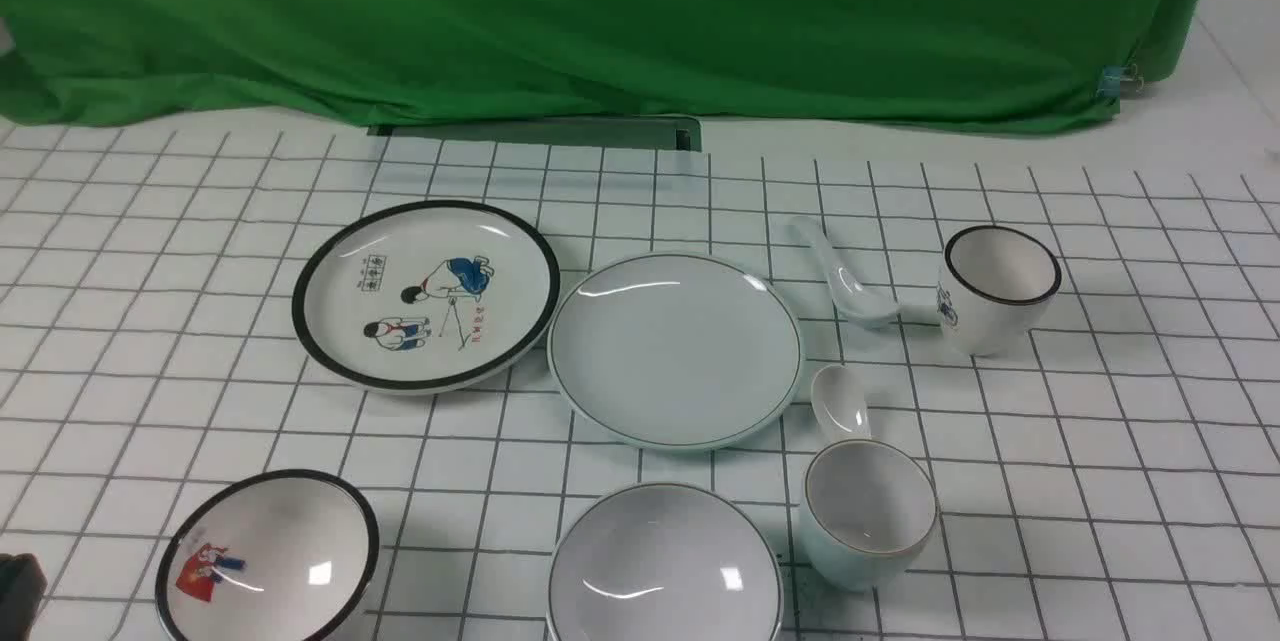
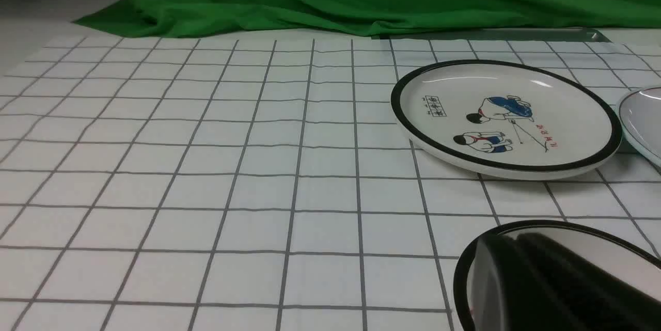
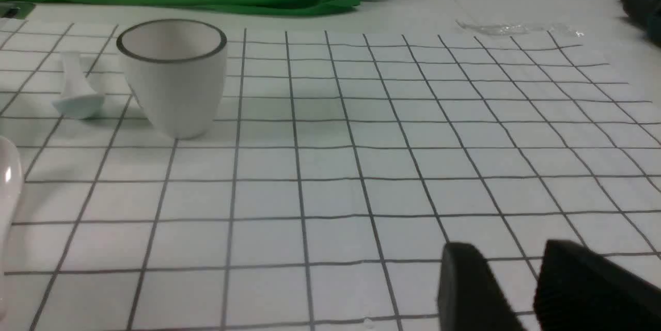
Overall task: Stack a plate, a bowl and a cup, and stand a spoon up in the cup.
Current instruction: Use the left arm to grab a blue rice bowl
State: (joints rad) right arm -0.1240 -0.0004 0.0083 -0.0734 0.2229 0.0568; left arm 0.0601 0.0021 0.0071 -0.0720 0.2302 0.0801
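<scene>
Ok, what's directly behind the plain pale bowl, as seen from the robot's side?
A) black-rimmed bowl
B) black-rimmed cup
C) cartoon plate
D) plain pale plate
D: in the front view the plain pale plate lies just beyond the plain pale bowl.

Black-rimmed white cup (image 3: 178,83) near a pale spoon (image 3: 78,91).

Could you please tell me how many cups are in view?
2: a plain pale blue-green cup, just right of the plain bowl, and a white black-rimmed cup, farther back and to the right.
</scene>
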